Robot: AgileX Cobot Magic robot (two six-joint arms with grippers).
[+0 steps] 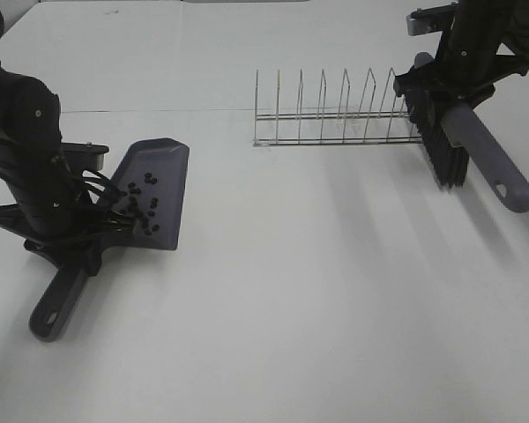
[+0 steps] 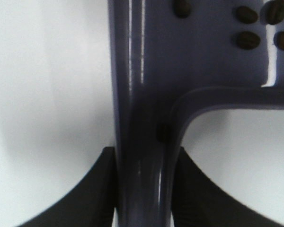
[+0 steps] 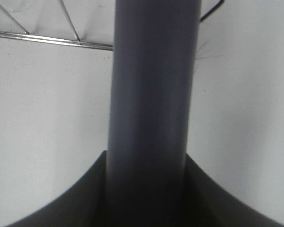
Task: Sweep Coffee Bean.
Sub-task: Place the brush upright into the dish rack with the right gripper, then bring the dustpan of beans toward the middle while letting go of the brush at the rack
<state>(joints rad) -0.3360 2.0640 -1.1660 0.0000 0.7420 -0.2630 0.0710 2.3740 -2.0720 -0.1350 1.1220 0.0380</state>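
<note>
A grey dustpan [image 1: 154,189] lies on the white table at the left, with several coffee beans [image 1: 143,207] on its pan. My left gripper [image 1: 70,251] is shut on the dustpan's handle [image 2: 142,156]; beans [image 2: 248,28] show on the pan in the left wrist view. At the far right my right gripper [image 1: 454,88] is shut on the grey handle [image 1: 489,159] of a brush, whose black bristles [image 1: 441,145] hang just above the table. The right wrist view shows the handle [image 3: 154,104] between the jaws.
A wire dish rack [image 1: 335,115] stands at the back middle, its right end next to the brush bristles; it also shows in the right wrist view [image 3: 47,38]. The white table [image 1: 317,300] stretches between the dustpan and the brush.
</note>
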